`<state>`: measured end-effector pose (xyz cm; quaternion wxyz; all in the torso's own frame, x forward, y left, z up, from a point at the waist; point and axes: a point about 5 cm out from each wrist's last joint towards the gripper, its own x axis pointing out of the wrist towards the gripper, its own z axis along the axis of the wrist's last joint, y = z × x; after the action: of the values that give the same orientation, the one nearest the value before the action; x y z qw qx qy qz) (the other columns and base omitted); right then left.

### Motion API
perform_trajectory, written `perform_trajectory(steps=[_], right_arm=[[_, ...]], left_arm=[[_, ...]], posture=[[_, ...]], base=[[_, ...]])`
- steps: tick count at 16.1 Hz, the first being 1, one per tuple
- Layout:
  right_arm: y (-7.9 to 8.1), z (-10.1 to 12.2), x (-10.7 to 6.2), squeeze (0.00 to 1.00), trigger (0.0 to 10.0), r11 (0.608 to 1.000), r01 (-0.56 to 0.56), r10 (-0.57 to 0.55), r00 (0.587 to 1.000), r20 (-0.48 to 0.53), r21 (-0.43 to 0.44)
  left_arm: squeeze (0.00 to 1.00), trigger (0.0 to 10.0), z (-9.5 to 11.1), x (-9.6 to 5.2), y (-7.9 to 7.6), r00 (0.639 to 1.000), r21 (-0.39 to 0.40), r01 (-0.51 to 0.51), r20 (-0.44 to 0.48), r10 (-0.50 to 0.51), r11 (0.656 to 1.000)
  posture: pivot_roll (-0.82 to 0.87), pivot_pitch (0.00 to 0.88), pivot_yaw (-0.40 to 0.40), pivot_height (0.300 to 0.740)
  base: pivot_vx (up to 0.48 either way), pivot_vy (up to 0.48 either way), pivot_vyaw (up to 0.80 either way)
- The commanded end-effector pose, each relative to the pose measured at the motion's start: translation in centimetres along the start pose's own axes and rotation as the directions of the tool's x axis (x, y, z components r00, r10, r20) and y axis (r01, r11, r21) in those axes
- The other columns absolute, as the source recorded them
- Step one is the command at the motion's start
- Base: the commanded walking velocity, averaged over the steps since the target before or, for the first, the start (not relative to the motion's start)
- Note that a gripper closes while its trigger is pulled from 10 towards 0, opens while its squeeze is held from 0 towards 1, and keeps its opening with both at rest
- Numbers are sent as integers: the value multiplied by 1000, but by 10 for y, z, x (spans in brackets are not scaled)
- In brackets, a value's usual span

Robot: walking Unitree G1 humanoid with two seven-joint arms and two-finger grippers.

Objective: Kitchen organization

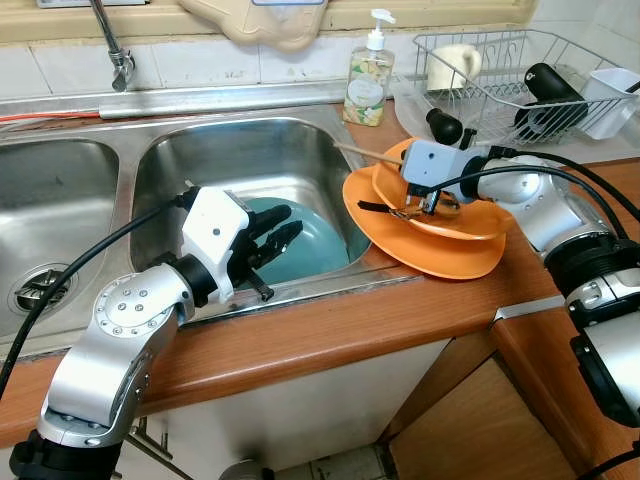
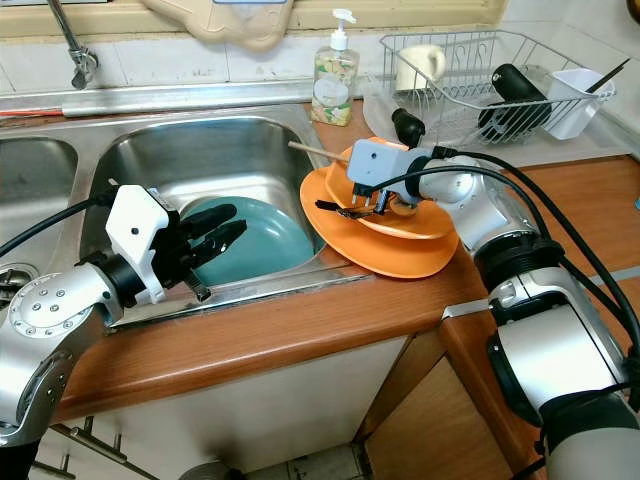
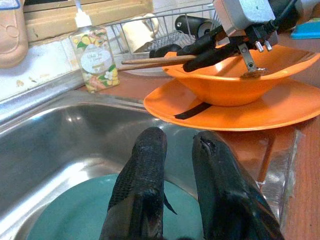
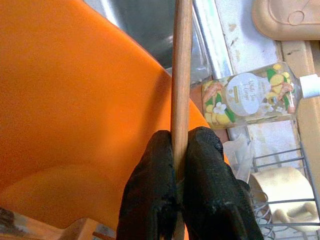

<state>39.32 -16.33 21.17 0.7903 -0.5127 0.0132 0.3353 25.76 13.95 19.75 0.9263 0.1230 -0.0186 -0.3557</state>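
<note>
A slender round wooden stick [image 4: 181, 75] is clamped between the right gripper's [image 4: 181, 165] fingers over the glossy orange bowl [image 1: 450, 215] beside the steel sink [image 1: 230, 160]. The left gripper's [image 1: 281, 235] fingers are held slightly apart above a teal plate [image 1: 315, 245]. The soap bottle's [image 1: 366, 80] floral label cannot be read.

Taking the sink basin [image 1: 240, 165] as landmark: its back half lies bare steel, open to a reach from above. A teal plate [image 1: 310, 245] covers its front floor, and the left gripper [image 1: 272, 243] hangs over that plate. At the basin's right rim an orange plate [image 1: 440, 250] carrying an orange bowl [image 1: 455, 215] [image 1: 400, 212] overhangs the edge, with the right gripper pinching a wooden stick [image 4: 181, 75] above it, blocking that side. Behind the right corner stands a soap bottle [image 1: 368, 80], then a dish rack [image 1: 520, 85]. The wooden counter [image 1: 330, 340] before the basin is bare.
</note>
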Motion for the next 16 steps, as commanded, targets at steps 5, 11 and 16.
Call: perform_trajectory(steps=[5,11,16], right_arm=[[-27,10,-12,0,0,996,81,-85,993,85,49],[-52,61,-58,0,0,901,57,-269,851,451,430],[-6,103,-89,0,0,807,-162,-260,766,588,568]], left_arm=[[0,10000,8,4,-1,999,19,25,27,-25,1000],[0,10000,20,5,0,992,-70,17,124,-8,997],[0,10000,32,1,-5,977,-202,116,201,-75,972]], posture=[[-52,0,-8,740],[-62,0,6,740],[-53,0,14,740]], base=[[0,0,0],[0,0,0],[0,0,0]])
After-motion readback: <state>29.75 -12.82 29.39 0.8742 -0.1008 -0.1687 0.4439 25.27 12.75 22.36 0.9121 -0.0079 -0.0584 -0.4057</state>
